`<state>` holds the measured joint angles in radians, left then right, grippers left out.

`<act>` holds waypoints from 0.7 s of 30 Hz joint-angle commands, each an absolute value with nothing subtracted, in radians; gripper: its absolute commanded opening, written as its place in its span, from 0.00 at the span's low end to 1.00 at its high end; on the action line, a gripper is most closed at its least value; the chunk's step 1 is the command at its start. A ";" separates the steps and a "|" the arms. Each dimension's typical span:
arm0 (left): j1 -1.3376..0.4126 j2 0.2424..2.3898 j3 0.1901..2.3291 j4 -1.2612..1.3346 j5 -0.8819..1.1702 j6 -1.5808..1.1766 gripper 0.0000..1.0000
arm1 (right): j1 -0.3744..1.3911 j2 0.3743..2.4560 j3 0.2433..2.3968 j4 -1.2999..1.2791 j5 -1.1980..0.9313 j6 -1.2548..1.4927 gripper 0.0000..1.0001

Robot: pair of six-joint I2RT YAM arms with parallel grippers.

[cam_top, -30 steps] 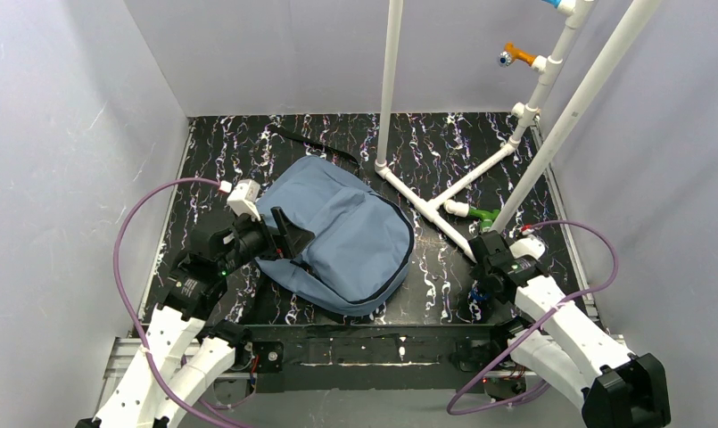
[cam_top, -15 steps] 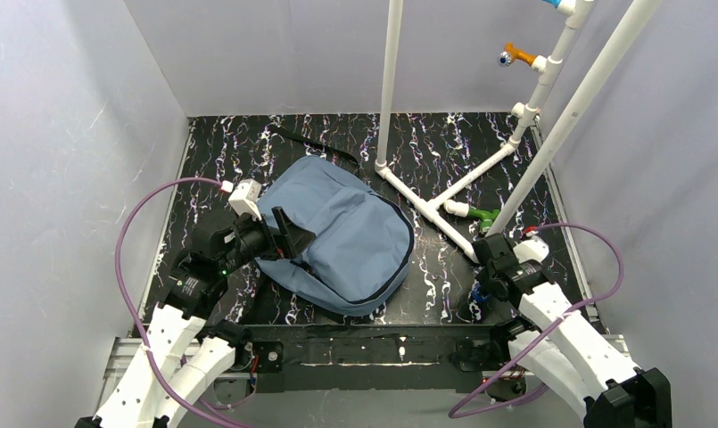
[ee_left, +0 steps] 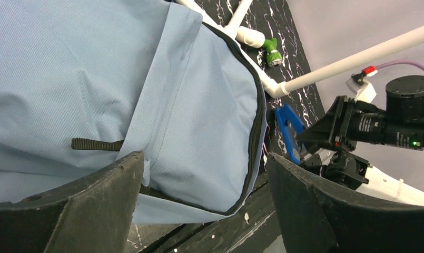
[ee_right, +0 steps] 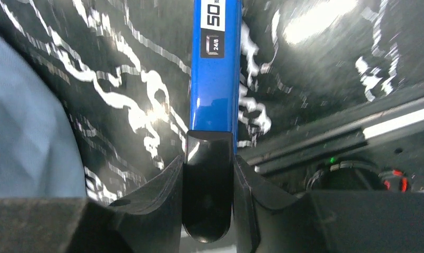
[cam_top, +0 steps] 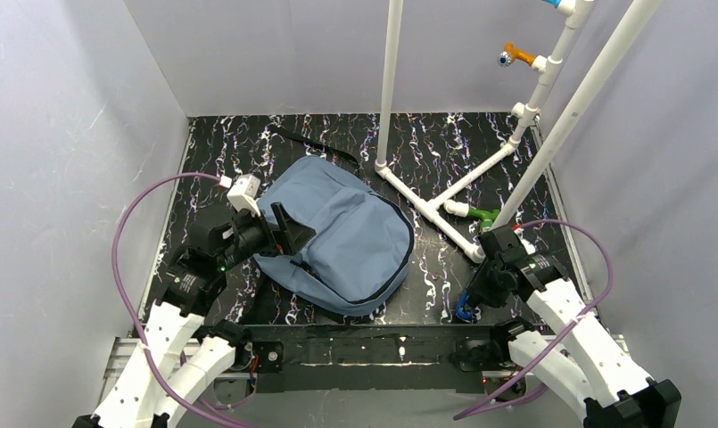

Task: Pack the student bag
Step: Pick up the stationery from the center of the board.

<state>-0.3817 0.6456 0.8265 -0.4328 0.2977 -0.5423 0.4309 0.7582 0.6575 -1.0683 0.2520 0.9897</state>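
Right gripper (ee_right: 208, 174) has swung inward, clamped on the stapler's (ee_right: 215, 79) end; you risk it pivoting loose. Your left gripper (ee_left: 204, 163) hangs wide open over the bag (ee_left: 67, 68).

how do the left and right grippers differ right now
The left gripper is wide open and empty at the student bag's edge; the right gripper is clamped on the black end of a blue stapler. The left faces bag fabric, the right faces marbled tabletop. Both are black.
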 commanded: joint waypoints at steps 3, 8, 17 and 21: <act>-0.381 0.681 0.951 -0.497 0.249 -0.485 0.86 | 0.426 0.732 0.653 -1.101 -0.188 0.846 0.01; -0.381 0.841 1.053 -0.555 0.213 -0.432 0.87 | 0.426 0.706 0.709 -0.982 -0.299 0.657 0.01; -0.381 1.231 1.187 -0.409 0.389 -0.416 0.64 | 0.426 0.660 0.758 -0.803 -0.468 0.558 0.01; -0.386 1.356 1.210 -0.347 0.463 -0.449 0.56 | 0.426 0.690 0.821 -0.788 -0.431 0.515 0.01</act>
